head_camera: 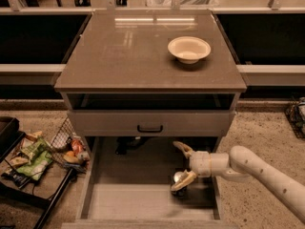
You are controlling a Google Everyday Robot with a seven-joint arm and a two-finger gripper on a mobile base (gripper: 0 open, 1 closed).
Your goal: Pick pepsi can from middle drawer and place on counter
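The pepsi can (179,179) stands in the open middle drawer (138,202), right of centre; its silver top and dark body show, partly hidden by a finger. My gripper (183,165) reaches into the drawer from the right on a white arm. It is open, with one pale finger (182,149) up and the other finger (184,181) lying across the can's top. Whether the can sits fully between the fingers I cannot tell. The counter (128,51) is the glossy grey-brown top above.
A white bowl (189,48) sits on the counter's right back part. A shut drawer front with a black handle (150,128) hangs above the open drawer. A wire basket with snack bags (45,151) stands on the floor at the left.
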